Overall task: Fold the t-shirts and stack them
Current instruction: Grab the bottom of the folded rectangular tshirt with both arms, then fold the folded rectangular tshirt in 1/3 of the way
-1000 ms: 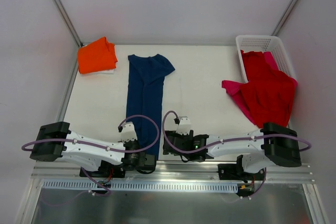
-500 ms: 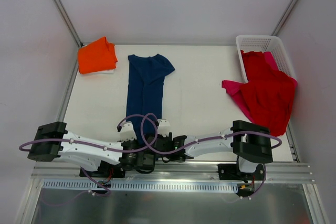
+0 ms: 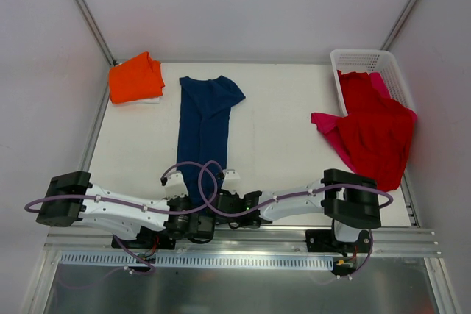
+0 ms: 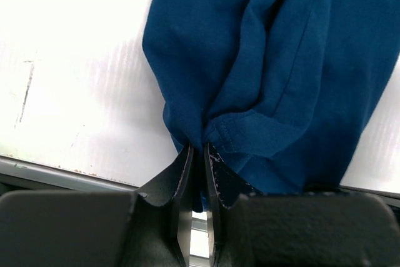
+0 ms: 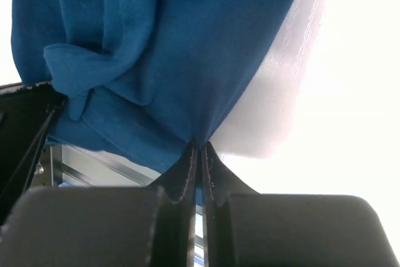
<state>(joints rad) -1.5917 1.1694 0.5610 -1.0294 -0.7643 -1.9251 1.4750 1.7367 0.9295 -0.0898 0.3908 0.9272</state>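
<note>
Left end effector (image 4: pixel 197 149): fingers pinched on the near hem of the navy t-shirt (image 3: pixel 204 126), cloth bunched just ahead of the tips. Right end effector (image 5: pixel 199 147): fingers pinched on the same hem, just beside the left one. Shirt runs as a long narrow strip away from both across the desk (image 3: pixel 272 130). Orange t-shirt (image 3: pixel 136 79) folded, far ahead-left. Red t-shirt (image 3: pixel 379 126) over pink t-shirt (image 3: pixel 324 120), ahead-right, spilling from the white basket (image 3: pixel 366 59).
</note>
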